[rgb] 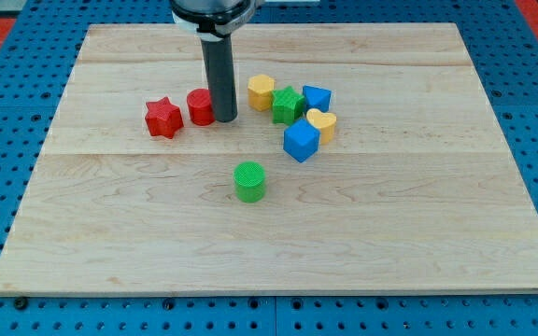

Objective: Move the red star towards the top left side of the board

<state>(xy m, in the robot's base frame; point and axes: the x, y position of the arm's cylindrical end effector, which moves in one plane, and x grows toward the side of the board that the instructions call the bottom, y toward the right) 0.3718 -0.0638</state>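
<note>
The red star (163, 118) lies on the wooden board (110, 215), left of centre in its upper half. A red cylinder (200, 107) stands just to the star's right. My tip (225, 119) is down on the board right beside the red cylinder's right side, about touching it. The star is two block widths to the left of my tip.
Right of the tip is a cluster: a yellow block (261, 91), a green star (288, 104), a blue block (317, 98), a yellow heart (322, 122) and a blue cube (301, 140). A green cylinder (249, 181) stands alone near the board's middle.
</note>
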